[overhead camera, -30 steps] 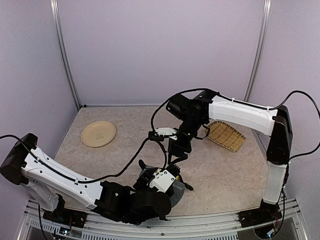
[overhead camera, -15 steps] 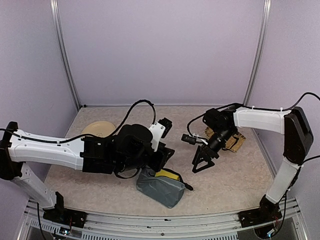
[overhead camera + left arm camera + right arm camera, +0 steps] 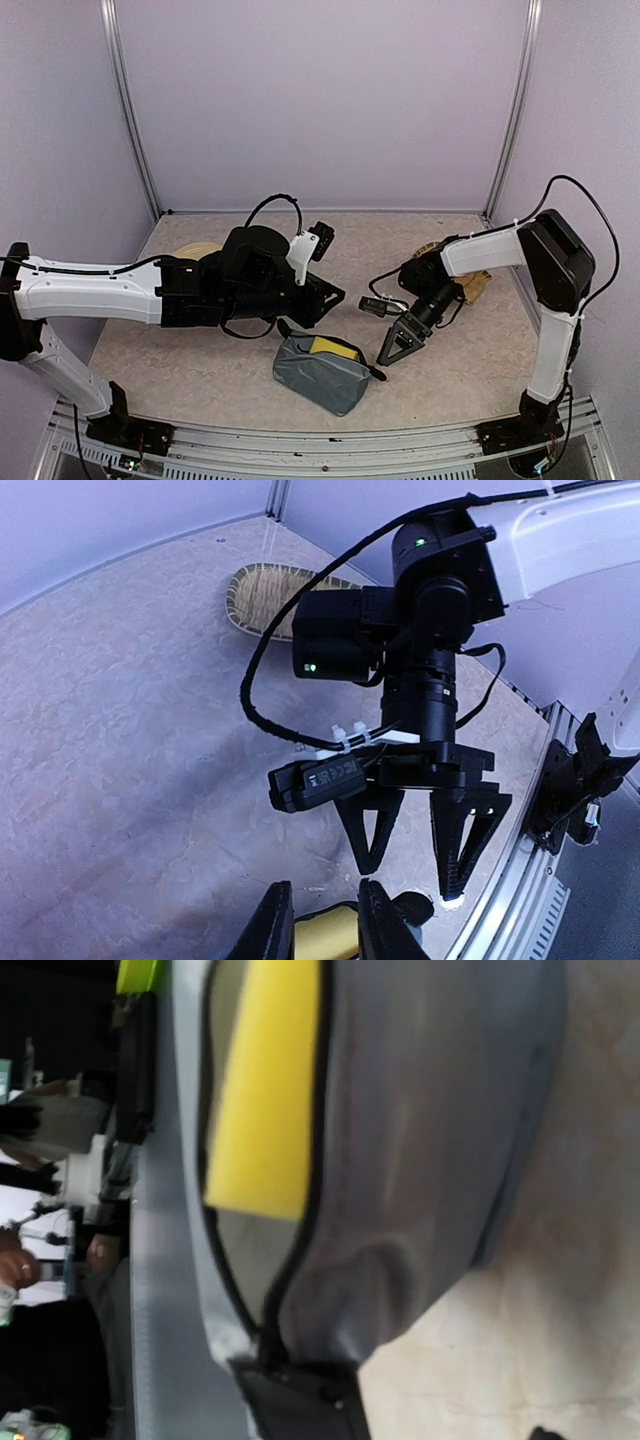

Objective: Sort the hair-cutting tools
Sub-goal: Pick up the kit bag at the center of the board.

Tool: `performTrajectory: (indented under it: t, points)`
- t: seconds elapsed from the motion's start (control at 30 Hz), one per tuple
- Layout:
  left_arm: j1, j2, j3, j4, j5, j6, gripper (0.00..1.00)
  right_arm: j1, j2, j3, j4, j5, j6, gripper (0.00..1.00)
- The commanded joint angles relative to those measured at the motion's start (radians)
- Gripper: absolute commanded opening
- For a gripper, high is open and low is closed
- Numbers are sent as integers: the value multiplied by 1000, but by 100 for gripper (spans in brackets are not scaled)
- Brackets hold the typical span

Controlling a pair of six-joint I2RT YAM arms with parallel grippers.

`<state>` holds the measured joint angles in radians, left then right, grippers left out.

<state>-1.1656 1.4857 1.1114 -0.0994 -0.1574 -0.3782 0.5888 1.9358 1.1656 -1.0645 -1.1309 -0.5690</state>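
Scissors, clipper and comb show in none of our views. We judge they lie inside the grey zip pouch (image 3: 318, 378), which sits near the front edge of the table (image 3: 460, 372) with its zip open and a yellow block (image 3: 336, 348) showing in the mouth. That would explain how we hold ourselves. Both grippers point at the pouch from opposite sides, because it likely has to be emptied before anything can be sorted to the round plate (image 3: 196, 250) at far left or the woven tray (image 3: 478, 286) at far right, each partly hidden from above. Our right gripper (image 3: 398, 345) hangs just beside the pouch's right end, jaws spread wide and empty, and its camera is filled by grey fabric and the zip line. Our left gripper (image 3: 330, 297) hovers above the pouch's far edge with its fingers (image 3: 272, 925) drawn to a narrow gap. We see nothing pinched between them, only yellow beyond.
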Motion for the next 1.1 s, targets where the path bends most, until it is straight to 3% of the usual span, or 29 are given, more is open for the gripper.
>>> performTrajectory:
  t: [0.0,0.23,0.3,0.43,0.67,1.07]
  points:
    - [0,-4,7,14,59,-16,18,14,36,13,-74,-65,-65,86]
    - [2,28,11,25,25,-3,18,59,45,22,-161,-102,-187,75]
    - [7,17,-24,66,26,-8,18,72,79,30,-193,-120,-221,62]
    - [11,24,-28,72,47,-13,18,76,121,55,-230,-133,-246,47]
    - [11,17,-90,68,52,-12,18,66,74,108,-205,-65,-185,2]
    - [16,99,-138,105,157,2,20,62,-38,265,-165,193,-71,0]
